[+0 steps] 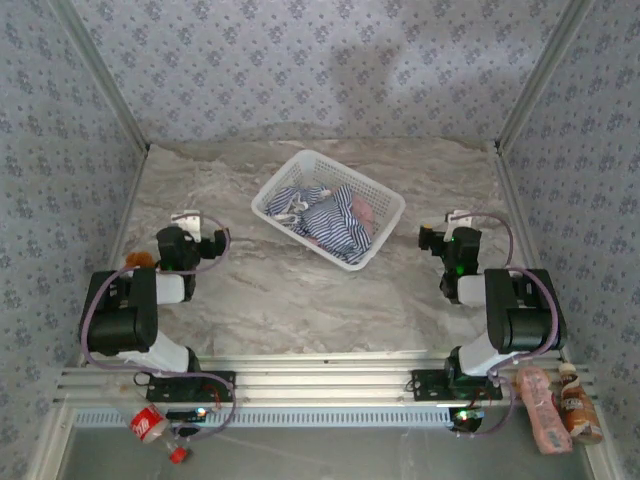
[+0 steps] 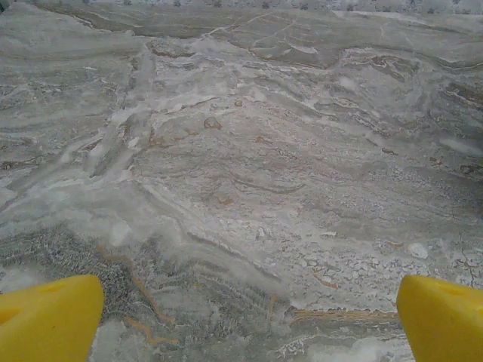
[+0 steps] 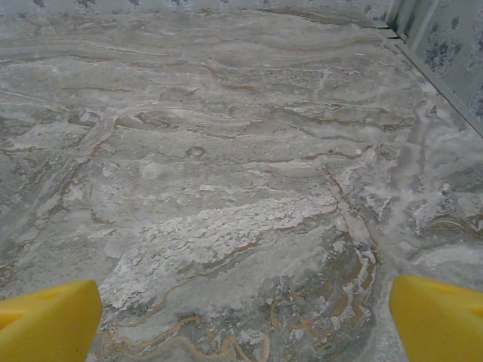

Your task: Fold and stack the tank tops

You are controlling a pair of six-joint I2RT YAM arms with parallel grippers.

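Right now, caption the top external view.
Open left tool and right tool sit away from the white basket holding the striped tank top and pink tank top.

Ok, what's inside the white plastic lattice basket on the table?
The white plastic lattice basket holds a crumpled navy-and-white striped cloth tank top, with a patch of dusty pink cloth showing beside it. The striped cloth covers the rest of the pink piece and the basket's floor.

Top external: fixed high above the near edge, looking down and forward across the whole marbled counter [image 1: 280, 290] to the papered back wall [image 1: 320, 60]. Left wrist, right wrist: each low and close over bare counter, facing forward, own yellow fingertips [image 2: 49, 317] at the bottom corners. Shared ground: the counter surface.
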